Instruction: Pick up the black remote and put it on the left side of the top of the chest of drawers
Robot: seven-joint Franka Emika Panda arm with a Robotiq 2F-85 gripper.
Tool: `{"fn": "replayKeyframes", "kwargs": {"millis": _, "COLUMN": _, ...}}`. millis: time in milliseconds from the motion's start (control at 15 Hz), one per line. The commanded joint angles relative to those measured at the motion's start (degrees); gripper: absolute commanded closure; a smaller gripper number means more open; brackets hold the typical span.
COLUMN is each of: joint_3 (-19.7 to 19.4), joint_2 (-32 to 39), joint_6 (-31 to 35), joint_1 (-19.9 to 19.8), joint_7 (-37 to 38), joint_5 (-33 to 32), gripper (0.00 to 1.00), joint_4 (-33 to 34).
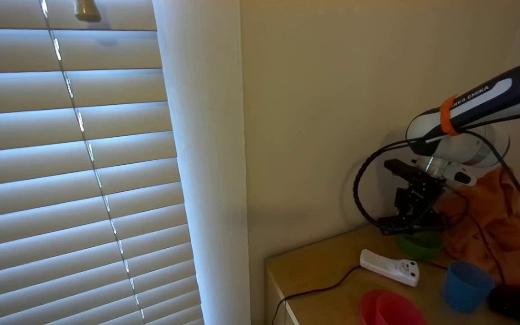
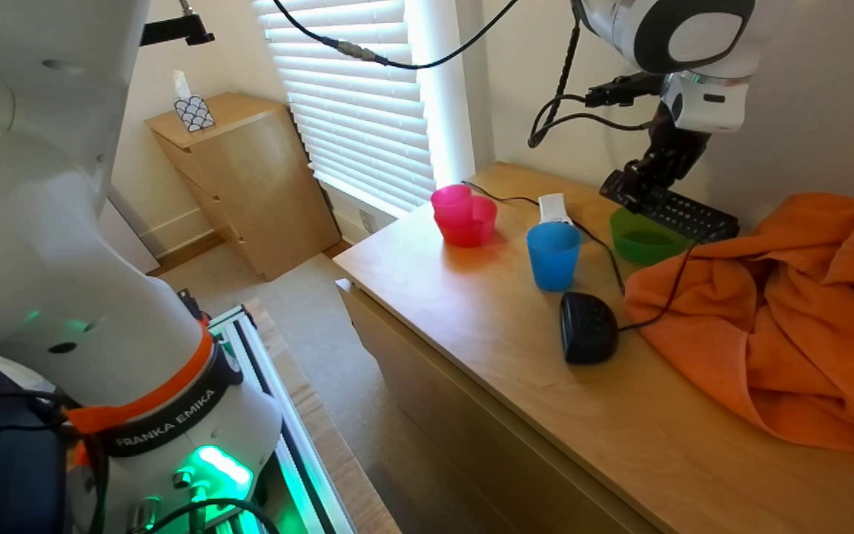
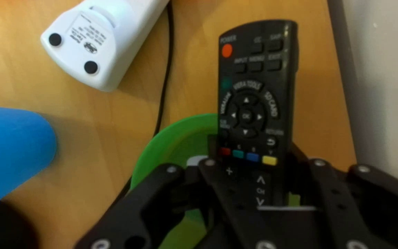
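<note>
The end effector [image 3: 254, 166] is clamped on the remote [image 2: 697, 215], holding it just above the bowl [image 2: 642, 246] on the counter [image 2: 471, 319]. In an exterior view the grip looks off-centre — so the longer end could pivot down and slip. If left means the end by the blinds [image 2: 368, 96], a low carry may clip the controller [image 3: 111, 45], blue cup [image 3: 12, 148] or pink cups [image 2: 465, 226], or catch the cord [image 3: 166, 69]. Releasing too high could make it bounce.

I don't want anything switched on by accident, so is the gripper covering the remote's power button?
No, in the wrist view the power button shows uncovered near one end of the remote, clear of the gripper.
</note>
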Motion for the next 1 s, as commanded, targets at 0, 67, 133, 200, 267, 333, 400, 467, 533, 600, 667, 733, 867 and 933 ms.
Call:
{"fn": "replayKeyframes", "kwargs": {"millis": 0, "joint_3": -1.18, "joint_2": -1.53, "joint_6": -0.31, "joint_1": 0.72, "joint_7": 2.79, "joint_5": -2.04, "gripper": 0.82, "joint_4": -1.08}}
{"fn": "replayKeyframes", "kwargs": {"millis": 67, "joint_3": -1.32, "joint_2": -1.87, "joint_6": -0.21, "joint_1": 0.87, "joint_7": 3.12, "joint_5": -2.51, "gripper": 0.82, "joint_4": -1.33}}
{"fn": "replayKeyframes", "kwargs": {"millis": 133, "joint_3": -1.55, "joint_2": -2.53, "joint_6": -0.05, "joint_1": 1.21, "joint_7": 3.74, "joint_5": -3.22, "gripper": 0.82, "joint_4": -1.82}}
{"fn": "replayKeyframes", "kwargs": {"millis": 200, "joint_3": -1.64, "joint_2": -3.26, "joint_6": 0.13, "joint_1": 1.44, "joint_7": 4.02, "joint_5": -3.72, "gripper": 0.82, "joint_4": -2.34}}
{"fn": "replayKeyframes", "kwargs": {"millis": 267, "joint_3": -1.81, "joint_2": -4.36, "joint_6": 0.55, "joint_1": 1.89, "joint_7": 4.33, "joint_5": -4.38, "gripper": 0.82, "joint_4": -3.05}}
{"fn": "replayKeyframes", "kwargs": {"millis": 333, "joint_3": -1.78, "joint_2": -5.63, "joint_6": 1.03, "joint_1": 2.42, "joint_7": 4.15, "joint_5": -5.23, "gripper": 0.82, "joint_4": -3.66}}
{"fn": "replayKeyframes", "kwargs": {"millis": 400, "joint_3": -1.31, "joint_2": -6.44, "joint_6": 0.83, "joint_1": 2.62, "joint_7": 3.04, "joint_5": -5.85, "gripper": 0.82, "joint_4": -3.60}}
{"fn": "replayKeyframes", "kwargs": {"millis": 467, "joint_3": -0.94, "joint_2": -7.14, "joint_6": 0.22, "joint_1": 2.99, "joint_7": 2.51, "joint_5": -6.47, "gripper": 0.82, "joint_4": -3.38}}
{"fn": "replayKeyframes", "kwargs": {"millis": 533, "joint_3": -0.47, "joint_2": -7.96, "joint_6": 0.04, "joint_1": 3.24, "joint_7": 1.70, "joint_5": -6.74, "gripper": 0.82, "joint_4": -3.58}}
{"fn": "replayKeyframes", "kwargs": {"millis": 600, "joint_3": 0.48, "joint_2": -9.13, "joint_6": 0.17, "joint_1": 3.30, "joint_7": -0.16, "joint_5": -6.50, "gripper": 0.82, "joint_4": -4.20}}
{"fn": "replayKeyframes", "kwargs": {"millis": 667, "joint_3": 1.09, "joint_2": -9.98, "joint_6": -0.06, "joint_1": 3.78, "joint_7": -1.43, "joint_5": -6.67, "gripper": 0.82, "joint_4": -4.48}}
{"fn": "replayKeyframes", "kwargs": {"millis": 733, "joint_3": 1.93, "joint_2": -10.51, "joint_6": -0.66, "joint_1": 4.17, "joint_7": -3.06, "joint_5": -6.60, "gripper": 0.82, "joint_4": -4.52}}
{"fn": "replayKeyframes", "kwargs": {"millis": 867, "joint_3": 2.70, "joint_2": -11.51, "joint_6": -0.79, "joint_1": 5.03, "joint_7": -3.85, "joint_5": -6.28, "gripper": 0.82, "joint_4": -5.28}}
{"fn": "replayKeyframes", "kwargs": {"millis": 933, "joint_3": 2.92, "joint_2": -12.11, "joint_6": -0.69, "joint_1": 5.48, "joint_7": -3.65, "joint_5": -6.18, "gripper": 0.82, "joint_4": -5.96}}
